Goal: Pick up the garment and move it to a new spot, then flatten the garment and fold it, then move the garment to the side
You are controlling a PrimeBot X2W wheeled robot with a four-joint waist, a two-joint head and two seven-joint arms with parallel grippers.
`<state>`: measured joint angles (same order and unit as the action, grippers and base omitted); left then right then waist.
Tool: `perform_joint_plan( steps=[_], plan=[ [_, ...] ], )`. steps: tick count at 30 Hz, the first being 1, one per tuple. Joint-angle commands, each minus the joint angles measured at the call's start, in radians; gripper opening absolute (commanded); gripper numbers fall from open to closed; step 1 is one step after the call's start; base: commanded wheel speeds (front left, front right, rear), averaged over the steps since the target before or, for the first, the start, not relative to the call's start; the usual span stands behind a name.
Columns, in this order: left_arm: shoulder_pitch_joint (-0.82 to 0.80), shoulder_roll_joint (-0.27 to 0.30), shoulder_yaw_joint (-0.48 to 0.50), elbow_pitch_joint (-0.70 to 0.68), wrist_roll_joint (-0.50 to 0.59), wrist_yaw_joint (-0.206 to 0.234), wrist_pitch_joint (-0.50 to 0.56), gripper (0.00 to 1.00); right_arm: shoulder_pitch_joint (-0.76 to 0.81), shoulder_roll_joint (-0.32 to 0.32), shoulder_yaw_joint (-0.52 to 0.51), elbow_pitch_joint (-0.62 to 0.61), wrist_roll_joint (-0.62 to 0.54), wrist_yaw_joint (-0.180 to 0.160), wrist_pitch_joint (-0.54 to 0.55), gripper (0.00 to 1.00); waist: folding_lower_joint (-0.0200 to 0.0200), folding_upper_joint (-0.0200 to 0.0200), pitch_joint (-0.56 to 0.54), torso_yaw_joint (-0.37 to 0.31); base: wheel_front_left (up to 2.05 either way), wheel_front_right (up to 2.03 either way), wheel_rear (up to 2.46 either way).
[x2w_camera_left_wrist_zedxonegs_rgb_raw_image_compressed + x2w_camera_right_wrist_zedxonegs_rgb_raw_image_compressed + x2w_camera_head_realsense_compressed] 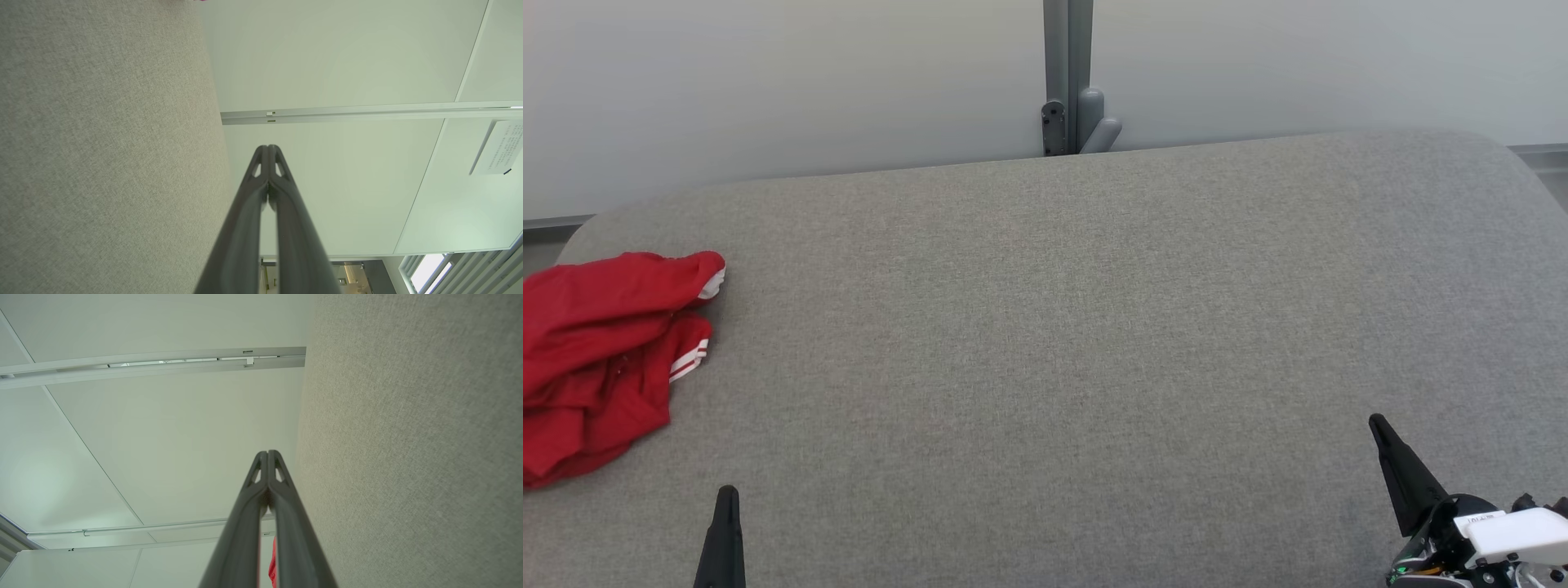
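garment [605,359] crumpled | left gripper [727,493] near, closed | right gripper [1377,421] well apart, closed

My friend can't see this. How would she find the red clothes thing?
Look at the big grey fabric surface before the pale wall. Go to its left edge, beyond the robot's left hand. The crumpled red garment with white-striped cuffs lies there, the only red thing on it.

Grey cloth-covered surface [1094,327] w/ rounded far corners spans the head view from bottom edge to upper third. A red garment [600,359] w/ white stripes on its cuffs lies crumpled on it at mid-left of the frame, cut off by the left edge. Same grey weave shows at left of the left wrist view and right of the right wrist view.
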<state>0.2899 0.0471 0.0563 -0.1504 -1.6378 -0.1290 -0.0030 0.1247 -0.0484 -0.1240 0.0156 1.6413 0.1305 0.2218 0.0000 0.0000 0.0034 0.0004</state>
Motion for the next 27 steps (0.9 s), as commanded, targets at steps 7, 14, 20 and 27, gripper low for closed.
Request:
perform_joint_plan(
  steps=[7,14,20,27],
  plan=[
    [0.009,0.007,0.002,-0.001,-0.011,-0.005,-0.005,0.0,0.012,-0.004,-0.003,-0.005,0.001,0.002,0.003,0.0,0.0,0.0,0.0,0.0,0.0,0.0,0.0],
    [0.0,0.0,0.0,0.001,0.0,0.0,0.0,1.0,0.0,0.0,0.0,0.0,0.0,0.0,0.0,1.0,0.0,0.0,0.0,0.0,0.0,0.0,0.0],
    [-0.029,-0.004,-0.01,0.043,0.007,0.002,-0.011,1.0,-0.015,0.006,0.005,0.028,-0.015,0.0,-0.02,1.0,0.0,0.0,0.001,0.0,0.0,0.0,0.0],
    [-0.094,-0.002,-0.019,0.077,0.055,0.001,-0.036,1.0,-0.055,-0.011,0.028,0.046,-0.073,0.0,-0.068,1.0,0.0,0.0,0.002,-0.001,0.0,0.0,0.0]
  ],
)
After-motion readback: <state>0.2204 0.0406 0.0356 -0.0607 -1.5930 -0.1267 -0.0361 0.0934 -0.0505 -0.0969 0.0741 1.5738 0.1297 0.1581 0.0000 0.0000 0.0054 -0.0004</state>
